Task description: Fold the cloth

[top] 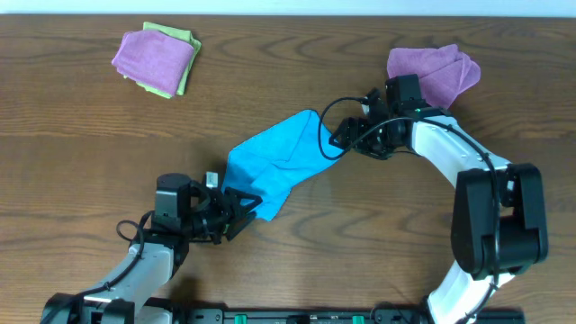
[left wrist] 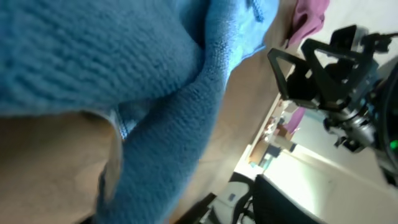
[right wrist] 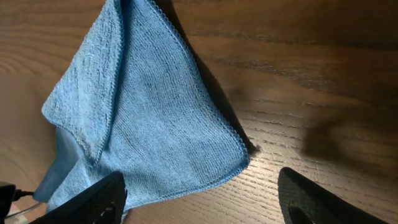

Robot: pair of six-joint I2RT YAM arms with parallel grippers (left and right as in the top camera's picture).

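The sky-blue cloth point(top: 274, 166) lies crumpled and partly doubled over in the middle of the table, running from lower left to upper right. My left gripper point(top: 245, 211) is at its lower corner. In the left wrist view the cloth point(left wrist: 124, 68) fills the frame right up to the camera and runs down into the jaws, which are hidden; they are still closing. My right gripper point(top: 338, 139) is at the cloth's upper right corner. In the right wrist view its fingers point(right wrist: 199, 205) are wide open, low over the wood, with the cloth's rounded corner point(right wrist: 155, 124) just ahead of them.
A purple cloth point(top: 155, 56) lies on a lime-green cloth point(top: 186, 65) at the back left. Another purple cloth point(top: 434, 72) lies at the back right, just behind my right arm; it also shows in the left wrist view point(left wrist: 308, 18). The table is brown wood.
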